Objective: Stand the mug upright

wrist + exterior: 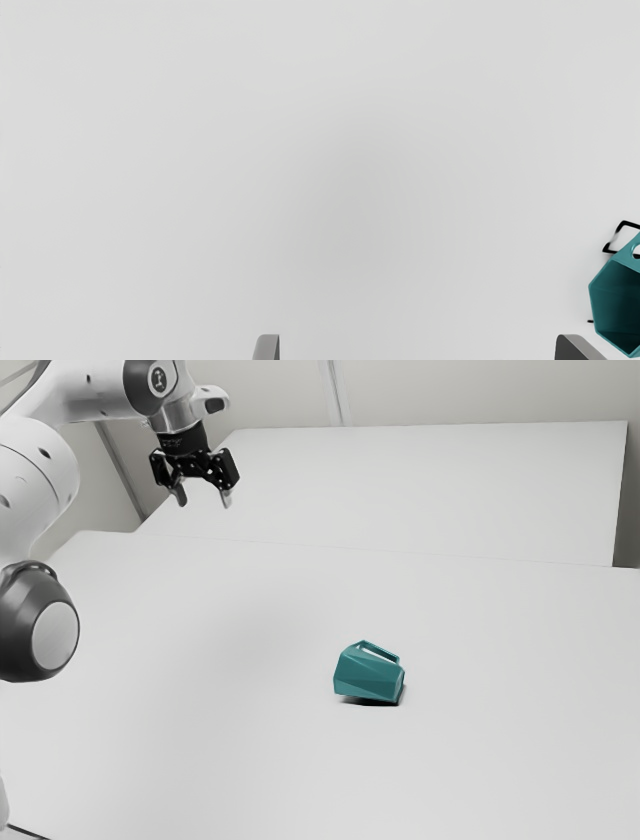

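My gripper [205,500] hangs high above the table toward the exterior view's upper left, well apart from the mug. In the wrist view the gripper [417,347] stands open, its fingertips wide apart with nothing between them. A teal, faceted mug [368,674] lies on its side on the table, its handle turned upward. Part of the same mug [615,305] appears in the wrist view, beyond one fingertip, with its dark hollow inside facing the camera; the rest is cut off by the picture's edge.
The mug rests on a broad white table [200,710]. Behind it is another white surface [420,490], with pale walls around. The arm's rounded grey-and-white joint [50,630] is at the exterior view's left.
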Tool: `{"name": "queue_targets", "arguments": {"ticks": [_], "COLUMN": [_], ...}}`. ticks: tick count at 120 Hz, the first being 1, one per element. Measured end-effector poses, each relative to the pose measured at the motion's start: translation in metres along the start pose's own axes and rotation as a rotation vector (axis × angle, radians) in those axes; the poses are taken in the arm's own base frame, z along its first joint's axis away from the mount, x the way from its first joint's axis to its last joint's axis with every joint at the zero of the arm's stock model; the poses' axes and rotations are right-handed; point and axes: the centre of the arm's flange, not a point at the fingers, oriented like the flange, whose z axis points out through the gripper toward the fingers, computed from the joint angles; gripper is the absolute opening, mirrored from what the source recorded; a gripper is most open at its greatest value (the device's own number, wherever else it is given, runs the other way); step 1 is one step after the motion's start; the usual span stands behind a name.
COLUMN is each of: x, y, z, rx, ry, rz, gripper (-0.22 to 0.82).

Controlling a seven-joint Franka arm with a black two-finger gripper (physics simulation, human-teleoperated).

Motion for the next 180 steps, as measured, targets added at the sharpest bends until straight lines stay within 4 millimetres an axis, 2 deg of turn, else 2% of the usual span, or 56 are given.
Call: {"name": "queue_targets", "arguments": {"ticks": [25,36,41,61,78,91,118,142,159,180], "x": [-0.004,-0.015,-0.024,-0.083,-0.125,-0.142,-0.145,-0.135,-0.120,-0.098], "y": [-0.010,-0.010,0.000,0.020,0.030,0.037,0.064,0.113,0.129,0.131], "z": [-0.005,-0.007,-0.001,0.037,0.094,0.138,0.210,0.247,0.262,0.259], "rx": [0.017,-0.005,-0.028,-0.171,-0.393,-0.557,-0.798,-0.884,-0.902,-0.907], "ry": [0.004,-0.006,-0.025,-0.097,-0.181,-0.226,-0.251,-0.240,-0.191,-0.108], "rz": [-0.008,-0.002,0.020,0.052,-0.003,-0.061,-0.138,-0.084,-0.049,0.003], "gripper": [0.60,0.60,0.60,0.60,0.60,0.60,0.60,0.60,0.60,0.60]}}
